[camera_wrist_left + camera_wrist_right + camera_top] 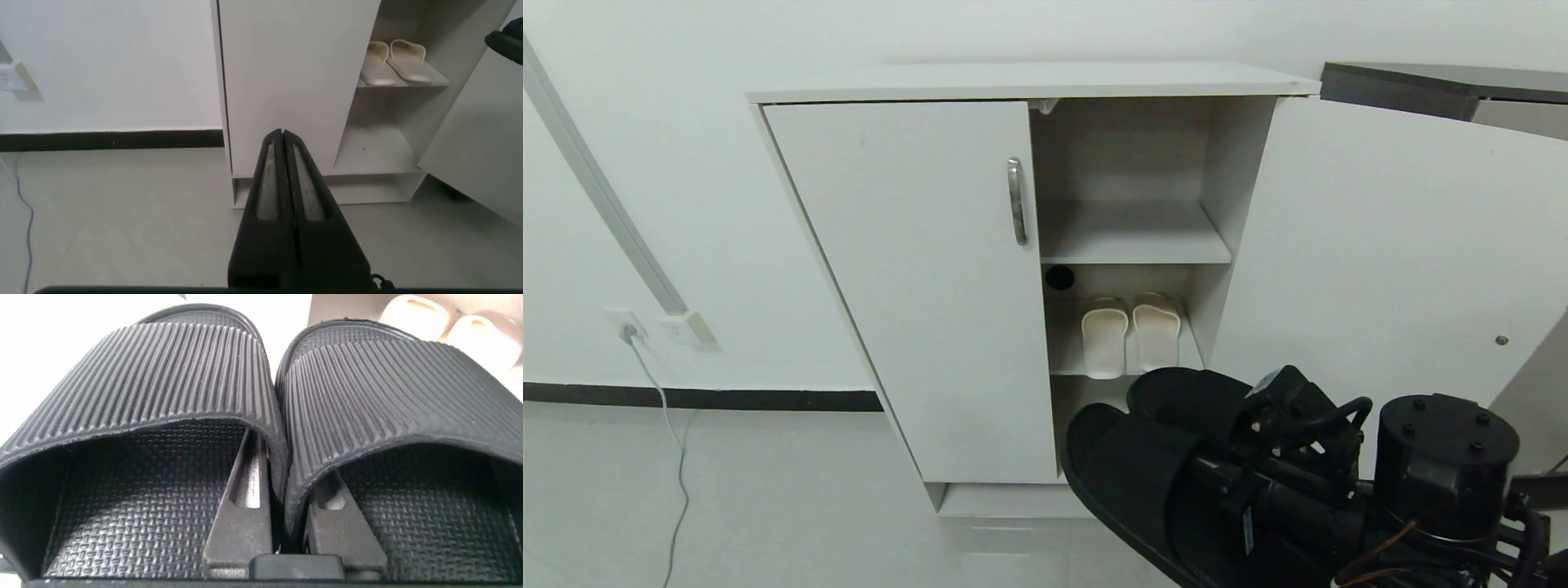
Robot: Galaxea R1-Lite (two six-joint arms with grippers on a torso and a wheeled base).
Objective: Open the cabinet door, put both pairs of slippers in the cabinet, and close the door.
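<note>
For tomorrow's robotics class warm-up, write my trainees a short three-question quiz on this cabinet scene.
1. True or false: the white slippers lie on the top shelf.
2. Which door of the cabinet stands open? A left, B right, C both.
3. Fill in: the right tool grips the ___ slippers.
Key: 1 false, middle shelf. 2 B, right door. 3 black slippers.

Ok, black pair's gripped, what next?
Probably ease the right gripper forward to slide the black slippers onto the bottom shelf: the door stands open and the white slippers fill the shelf above.
</note>
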